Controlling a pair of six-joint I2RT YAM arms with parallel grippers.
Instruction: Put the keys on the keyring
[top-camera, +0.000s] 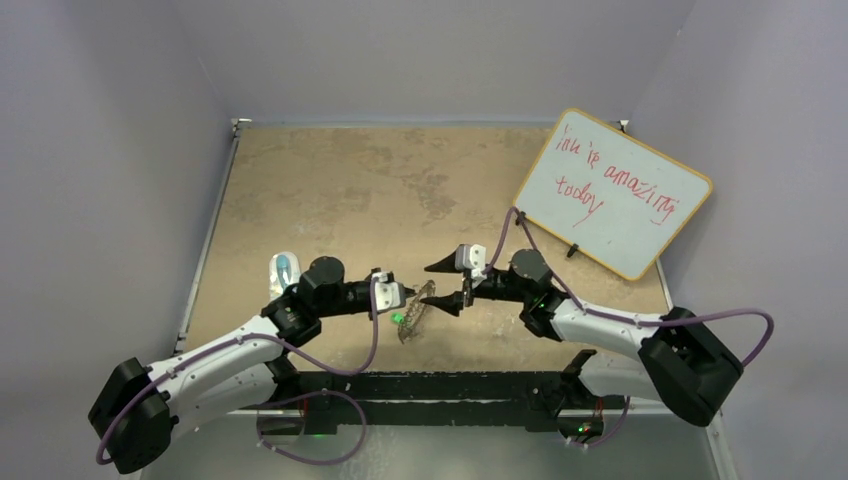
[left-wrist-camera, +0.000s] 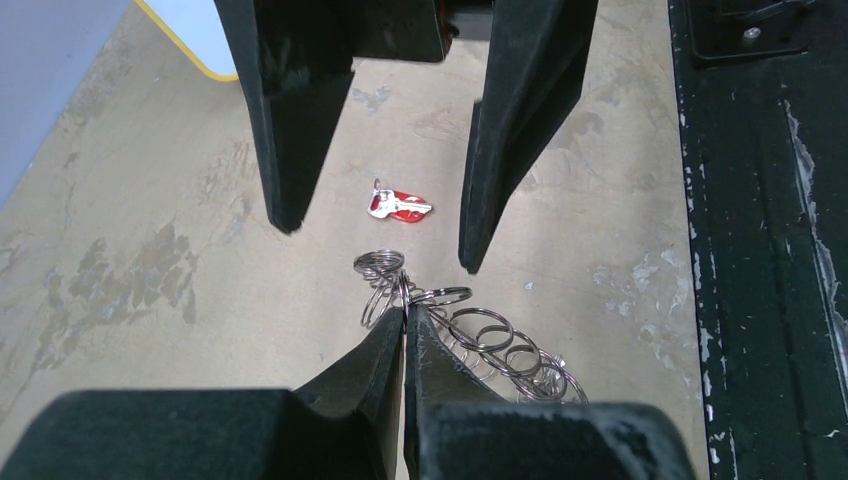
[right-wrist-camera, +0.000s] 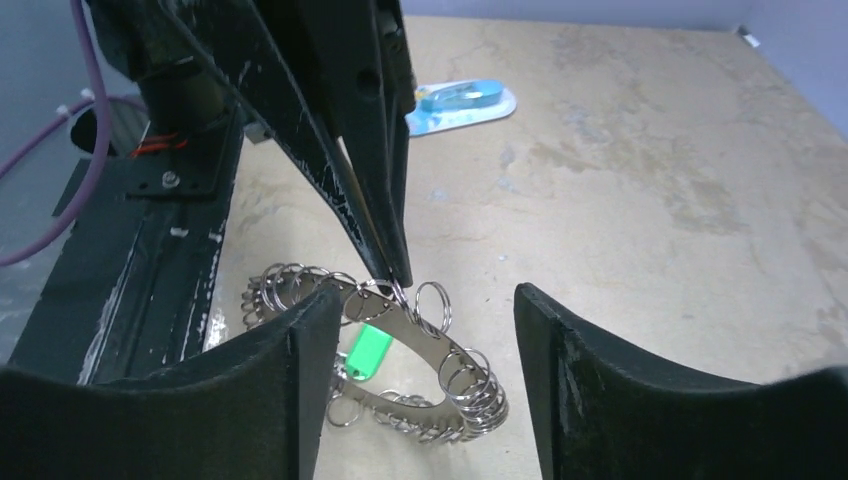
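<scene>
Left gripper pinches a rim loop of the tilted keyring, green key on it. Right gripper is spread toward the keyring; the red key lies on the desk. I fear the thin pinch slips and the ring drops.

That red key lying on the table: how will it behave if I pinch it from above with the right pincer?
The red key lies flat and looks thin, so the tips of the open right pincer may skid off it. It seems tiny and light, likely to slide on the smooth table when nudged. Mostly metal, it should be stiff.
</scene>
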